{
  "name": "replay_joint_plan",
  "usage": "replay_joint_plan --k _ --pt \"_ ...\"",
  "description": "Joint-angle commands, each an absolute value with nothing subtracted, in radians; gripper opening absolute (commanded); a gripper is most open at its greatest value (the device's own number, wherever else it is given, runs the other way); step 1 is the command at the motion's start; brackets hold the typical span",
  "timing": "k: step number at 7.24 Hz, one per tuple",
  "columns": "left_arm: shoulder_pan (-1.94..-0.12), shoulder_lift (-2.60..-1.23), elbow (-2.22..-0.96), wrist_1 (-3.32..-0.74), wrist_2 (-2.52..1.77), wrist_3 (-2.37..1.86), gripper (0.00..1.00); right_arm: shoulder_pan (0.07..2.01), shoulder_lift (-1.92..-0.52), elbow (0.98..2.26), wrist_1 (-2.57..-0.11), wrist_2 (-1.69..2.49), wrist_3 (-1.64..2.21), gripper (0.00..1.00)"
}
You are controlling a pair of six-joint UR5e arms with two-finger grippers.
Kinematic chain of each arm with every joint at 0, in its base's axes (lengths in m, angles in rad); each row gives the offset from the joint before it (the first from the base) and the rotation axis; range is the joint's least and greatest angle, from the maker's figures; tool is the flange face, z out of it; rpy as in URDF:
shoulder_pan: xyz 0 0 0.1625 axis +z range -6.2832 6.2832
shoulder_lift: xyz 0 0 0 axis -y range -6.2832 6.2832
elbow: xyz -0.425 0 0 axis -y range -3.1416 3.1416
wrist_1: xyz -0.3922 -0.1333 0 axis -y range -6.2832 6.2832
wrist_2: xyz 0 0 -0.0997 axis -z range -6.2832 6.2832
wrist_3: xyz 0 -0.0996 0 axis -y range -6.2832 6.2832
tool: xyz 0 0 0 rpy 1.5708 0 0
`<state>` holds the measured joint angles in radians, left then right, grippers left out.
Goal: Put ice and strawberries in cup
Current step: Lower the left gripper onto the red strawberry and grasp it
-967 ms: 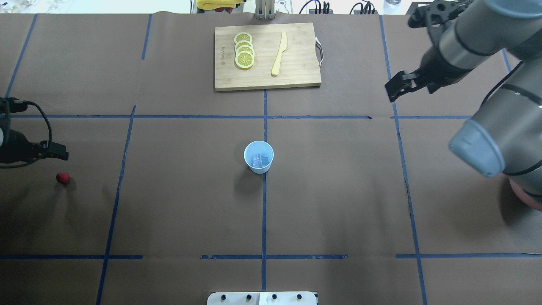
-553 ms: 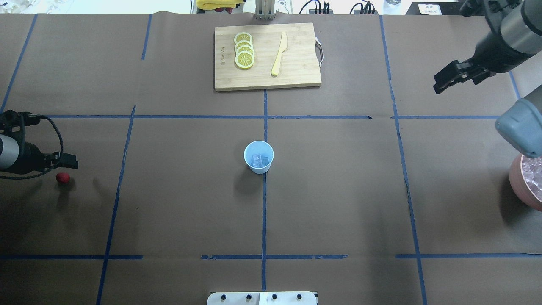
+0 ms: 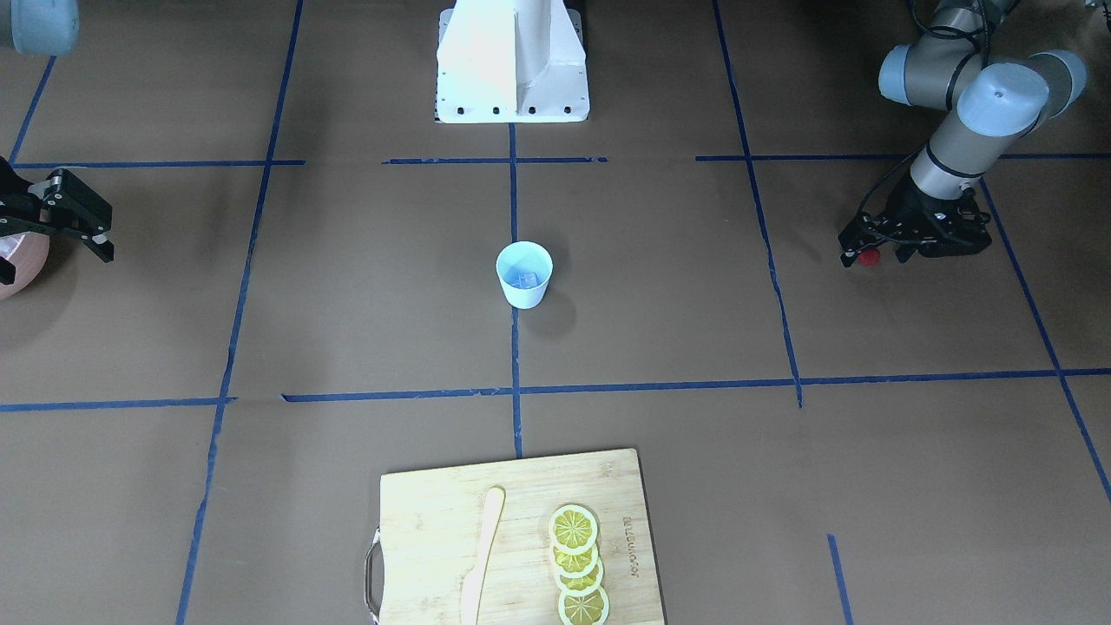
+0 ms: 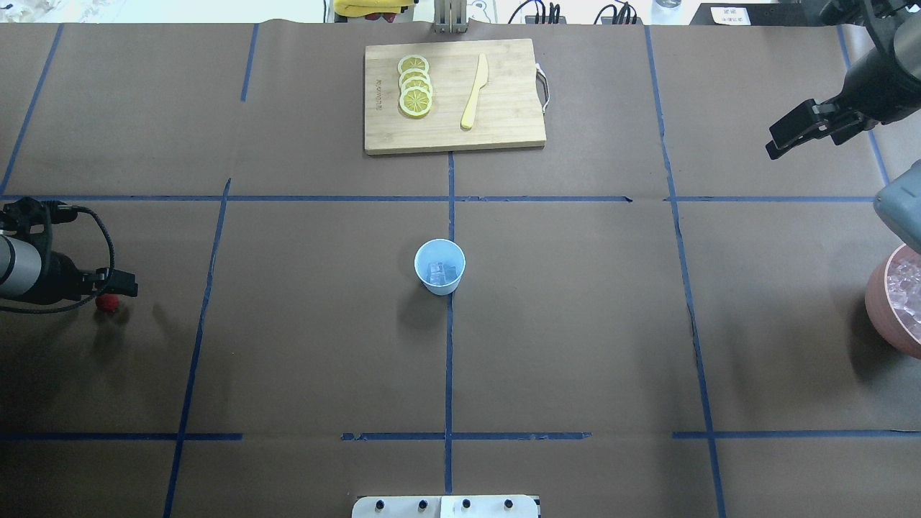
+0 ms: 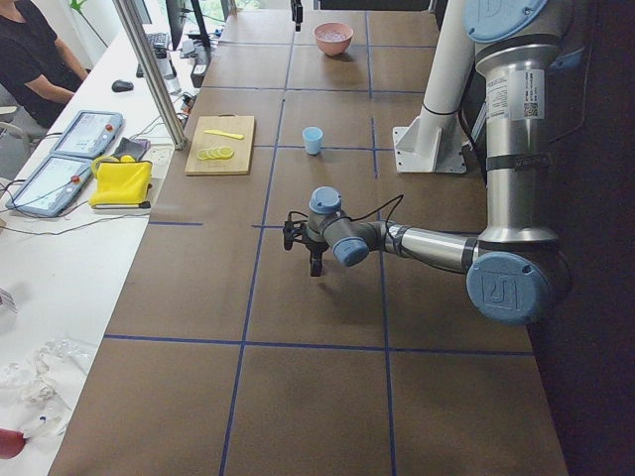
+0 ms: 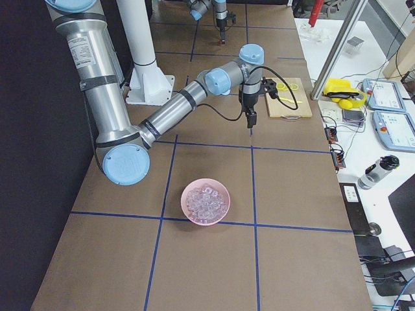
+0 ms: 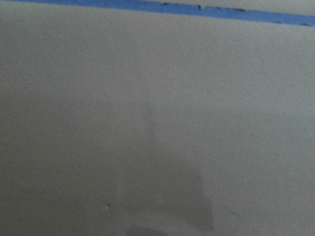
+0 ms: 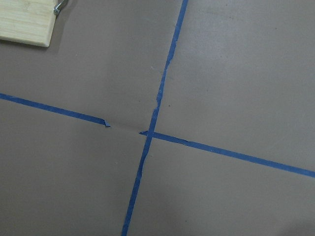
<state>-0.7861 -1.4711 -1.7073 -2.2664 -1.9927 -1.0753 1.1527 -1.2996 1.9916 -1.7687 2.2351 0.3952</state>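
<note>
Though the left gripper hovered at the small dark-red strawberry, its jaws were open. The right gripper stood released.

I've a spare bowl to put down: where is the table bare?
Bare paper lies between the cup and the cutting board, and between the cup and the pink bowl. Tight only around the strawberry, by the left arm.

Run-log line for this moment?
left claw: at dark-red strawberry, open | right claw: open | pale-blue paper cup: clear ice cubes inside
</note>
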Motion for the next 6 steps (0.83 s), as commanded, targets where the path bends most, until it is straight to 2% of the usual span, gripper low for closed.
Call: replay_joint_plan --k 1,4,6 --pt "-0.776 -1.47 -1.704 -2.264 -1.993 -1.075 0.94 1.154 -1.301 1.991 -1.769 2.241 0.4 0.99" --pt "-0.767 -1.451 -1.71 -2.264 -1.993 -1.078 0.85 1.154 -1.301 1.99 -1.769 2.243 0.4 0.99" --pt "-0.765 -1.448 -1.716 -2.264 -1.994 -1.078 0.7 1.154 -1.301 1.991 -1.769 2.243 0.402 0.99"
